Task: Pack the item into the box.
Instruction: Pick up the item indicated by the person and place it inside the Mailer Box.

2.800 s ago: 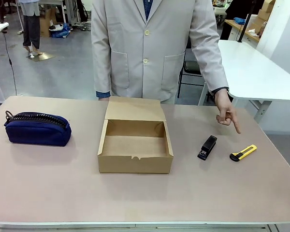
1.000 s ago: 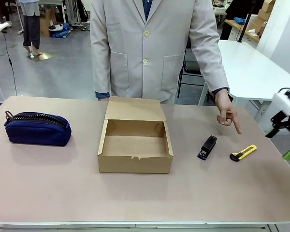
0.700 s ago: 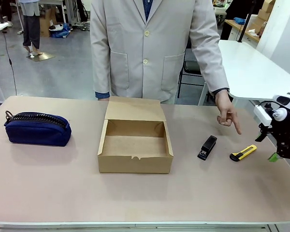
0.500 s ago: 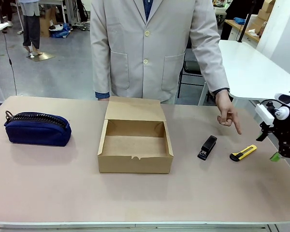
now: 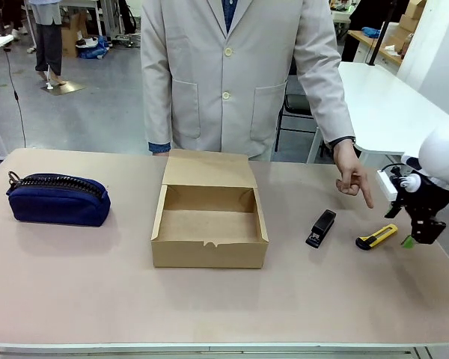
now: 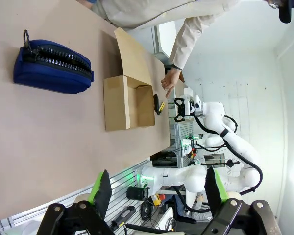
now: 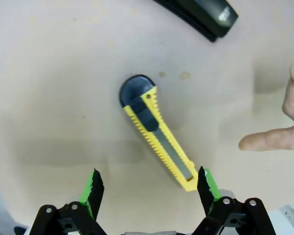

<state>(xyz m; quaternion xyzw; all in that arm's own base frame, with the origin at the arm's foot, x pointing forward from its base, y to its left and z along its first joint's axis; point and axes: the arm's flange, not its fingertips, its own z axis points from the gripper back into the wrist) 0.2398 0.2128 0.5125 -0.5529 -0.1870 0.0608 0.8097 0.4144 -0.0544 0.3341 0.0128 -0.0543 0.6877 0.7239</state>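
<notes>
Front view: the utility knife (image 5: 376, 237) is seen flat on the bench (image 5: 97, 299), at its right side, well apart from the box (image 5: 209, 255). The box sits mid-bench, flap lid folded back toward the person, with nothing seen in it. A black stapler (image 5: 321, 228) lies between box and knife, closer to the knife. A navy pouch (image 5: 57, 200) is placed far left. The person's hand (image 5: 350, 178) is held over the bench behind the knife, index finger pointed down toward it. The right pincer (image 5: 415, 235) is seen just right of the knife, tilted down; no contact can be made out.

Left wrist view: the left pincer (image 6: 158, 183) is held with jaws apart, nothing between them, high and well back from pouch, box and knife (image 6: 160, 105).

Right wrist view: the right pincer (image 7: 149, 183) is shown with jaws apart. The knife (image 7: 157, 137) lies diagonally on the bench ahead of the green pads, black end away, yellow tail close to one pad, not gripped. The stapler (image 7: 201, 17) is seen at the top edge, the pointing finger (image 7: 269, 139) at the side.
</notes>
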